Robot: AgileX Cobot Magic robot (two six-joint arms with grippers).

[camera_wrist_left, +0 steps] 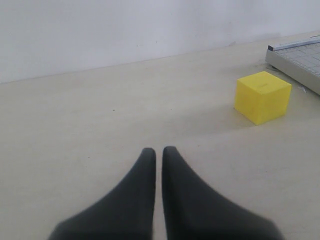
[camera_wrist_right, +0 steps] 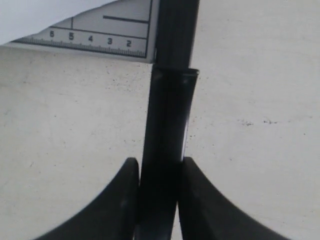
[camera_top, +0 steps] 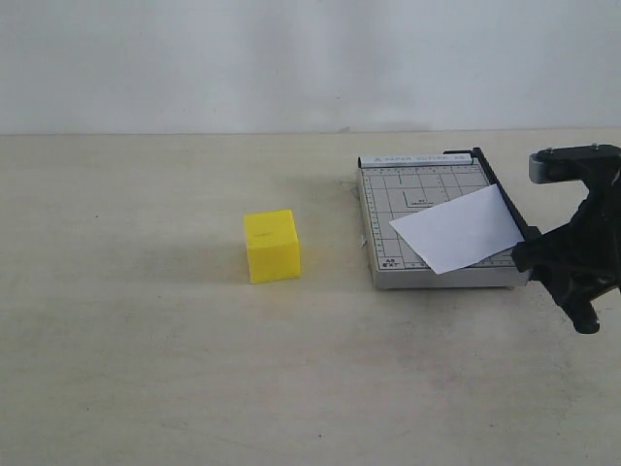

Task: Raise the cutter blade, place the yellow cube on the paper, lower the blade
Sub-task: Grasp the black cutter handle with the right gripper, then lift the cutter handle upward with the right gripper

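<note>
1. Pale beige table (camera_top: 146,388) fills most of the exterior view, with a plain white wall (camera_top: 291,58) behind it.
2. The blade (camera_top: 503,194) lies low along the right edge of the grey gridded board (camera_top: 408,189), right of centre in the frame. Its handle end points toward the lower right.
3. The right gripper (camera_top: 531,254) sits at the right edge of the frame, at that handle end. In the right wrist view its fingers (camera_wrist_right: 125,200) press against both sides of the black handle, clamping the blade.
4. The paper (camera_top: 458,229) lies tilted on the board. One corner touches the blade and its lowest corner reaches the board's front edge.
5. The cube (camera_top: 272,247) stands on the table near the frame's centre, left of the board and apart from it.
6. The left gripper (camera_wrist_left: 158,152) shows only in its own wrist view. Its fingers are drawn together to a thin slit over bare table, and the cube is well ahead of them.
</note>
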